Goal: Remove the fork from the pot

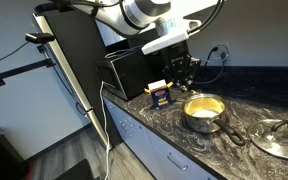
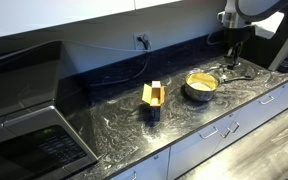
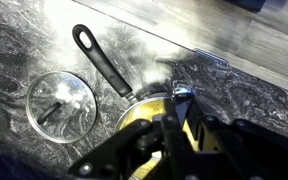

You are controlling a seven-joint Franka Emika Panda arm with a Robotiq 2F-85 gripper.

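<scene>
looking down the wrist view, the gripper (image 3: 177,108) hangs over the pot (image 3: 144,112), and its fingers cover most of the yellowish inside. honestly i can't pick out the fork in any view. my guess is it's down in the pot, hidden under the fingers. there's a bright glint between the fingers, but i can't say that's the fork, and i can't tell whether the jaws are apart or closed either.

the pot sits on the dark marbled counter (image 1: 244,112), with the glass lid (image 3: 59,100) just beside it on the side where the long black handle (image 3: 102,58) sticks out.

handling-wise, i'd expect a fork to be light, stiff and thin, and slippery metal on metal, so it could twist or slide in the pads. i'd pinch it across the flat of its shaft, on whatever part leans up over the rim, not the tines.

the exterior views give me what the wrist doesn't: the gripper (image 1: 184,72) is up above the pot (image 1: 202,110), not down in it, and a small yellow-and-blue box (image 2: 153,98) stands off to the side of the pot (image 2: 201,84). the wrist view and the first exterior view both show the lid's knob clearly.
</scene>
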